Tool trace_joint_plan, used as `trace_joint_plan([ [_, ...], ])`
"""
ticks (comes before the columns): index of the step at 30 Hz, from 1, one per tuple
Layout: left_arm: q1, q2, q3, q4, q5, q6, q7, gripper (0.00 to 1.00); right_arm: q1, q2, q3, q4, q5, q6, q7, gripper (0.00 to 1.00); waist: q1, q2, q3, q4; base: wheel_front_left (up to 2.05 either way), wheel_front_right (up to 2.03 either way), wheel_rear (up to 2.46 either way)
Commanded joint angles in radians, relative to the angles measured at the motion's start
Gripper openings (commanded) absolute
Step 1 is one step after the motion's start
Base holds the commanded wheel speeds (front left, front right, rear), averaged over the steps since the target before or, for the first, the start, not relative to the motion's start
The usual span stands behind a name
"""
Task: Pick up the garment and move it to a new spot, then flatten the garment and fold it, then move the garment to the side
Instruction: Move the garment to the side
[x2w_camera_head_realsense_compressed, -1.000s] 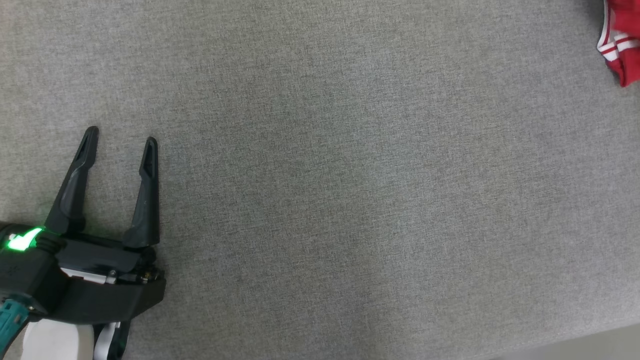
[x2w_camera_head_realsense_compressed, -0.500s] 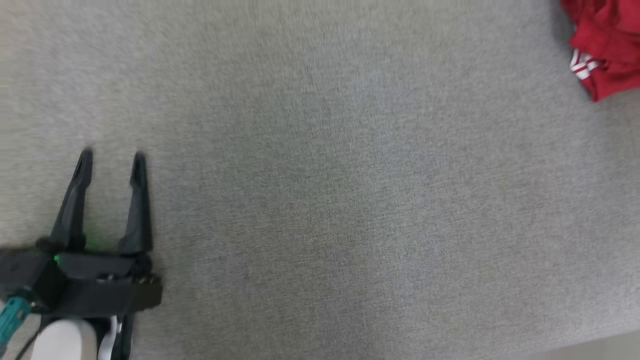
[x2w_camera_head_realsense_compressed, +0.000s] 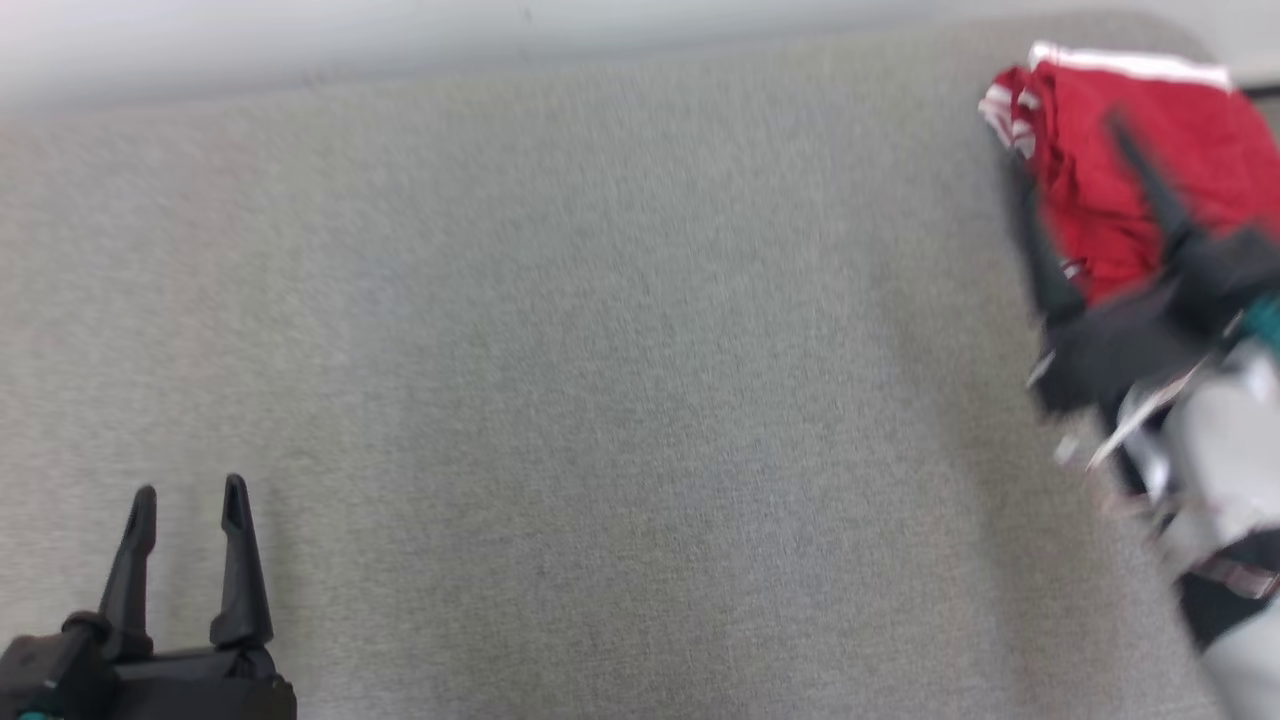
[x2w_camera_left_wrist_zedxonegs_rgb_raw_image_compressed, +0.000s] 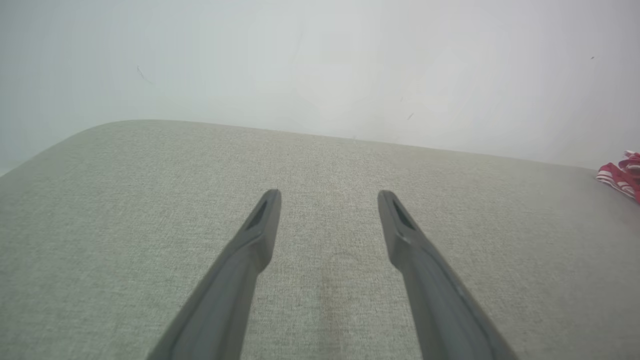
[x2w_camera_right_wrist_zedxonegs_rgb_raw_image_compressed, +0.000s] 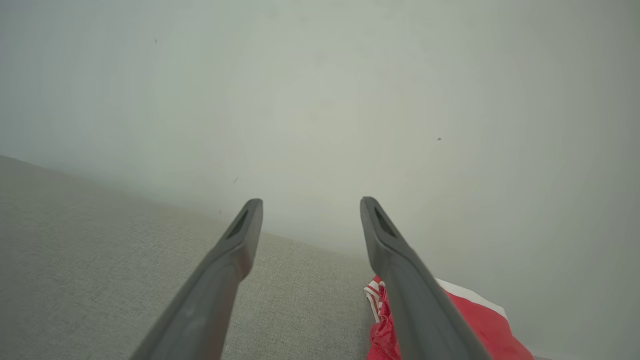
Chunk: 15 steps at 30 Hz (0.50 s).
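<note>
Right tool (x2w_camera_head_realsense_compressed: 1065, 150) is what has changed. It has swung into the head view at the far right, smeared with motion. Its two fingers (x2w_camera_right_wrist_zedxonegs_rgb_raw_image_compressed: 235, 250) are spread wide with nothing between them, and they point toward the red garment (x2w_camera_head_realsense_compressed: 1215, 140). The whole head picture has shifted too, so I read that as my camera lifting and turning, not as the things moving. The far edge of the grey worktop (x2w_camera_head_realsense_compressed: 620, 400) and the pale wall (x2w_camera_head_realsense_compressed: 400, 40) now show. A second ago only a corner of the garment showed at the upper right, and now most of it is in sight. It lies as a bunched heap of red cloth with white stripes at the far right corner of the worktop, close to the wall. In the head view the right tool's fingers cross in front of it, but I cannot tell whether they touch the cloth, and they are not clamped on it. Left tool (x2w_camera_head_realsense_compressed: 189, 487) sits low at the near left over bare worktop, jaws apart and empty, well apart from the garment. As I judge it, this fits either an arm closing in to lift the heap or one that has just let go after setting it aside. The blur hides whether the cloth is folded.
</note>
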Motion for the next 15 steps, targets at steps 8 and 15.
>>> trace_joint_plan([
  [8, 0.039, -0.015, -0.006, 0.024, 0.020, 0.001, 0.000, 1.00, 0.278, 0.140, -0.079, -0.150, -0.052, -0.003, -0.007, 1.00, 0.0001, -0.0001, -0.140, 0.056, 0.00, 0.00, 0.00],
  [15, 0.035, -0.019, -0.029, 0.041, 0.028, 0.001, 0.000, 1.00, 0.453, 0.231, -0.137, -0.240, -0.078, -0.003, -0.006, 1.00, 0.0001, -0.0001, -0.182, 0.076, 0.00, 0.00, 0.00],
])
